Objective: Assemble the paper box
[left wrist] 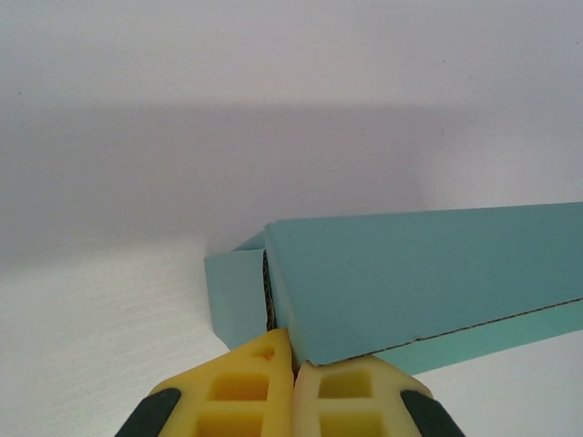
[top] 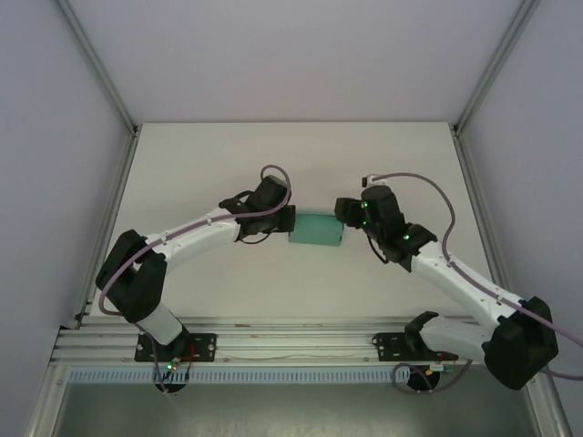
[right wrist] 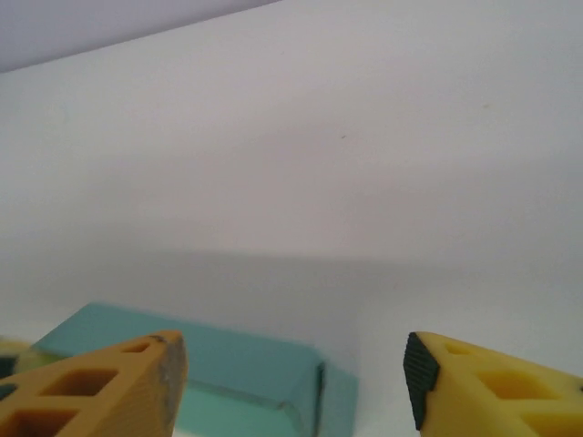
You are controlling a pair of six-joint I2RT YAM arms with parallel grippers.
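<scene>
The paper box (top: 316, 229) is a small teal-green rectangular box held up above mid-table between the two arms. My left gripper (top: 288, 221) is at its left end. In the left wrist view the yellow fingertips (left wrist: 264, 364) are pressed together at the box's (left wrist: 410, 273) near corner, and a thin raw card edge runs down into their seam, so the left gripper (left wrist: 293, 353) is shut on the card. My right gripper (top: 343, 212) hovers at the box's right end. In the right wrist view, the right gripper (right wrist: 291, 382) stands open with the box (right wrist: 237, 373) low between its fingers, untouched.
The white tabletop (top: 301, 164) is bounded by grey walls and aluminium frame posts (top: 100, 73) at the back corners. An aluminium rail (top: 291, 346) with both arm bases runs along the near edge.
</scene>
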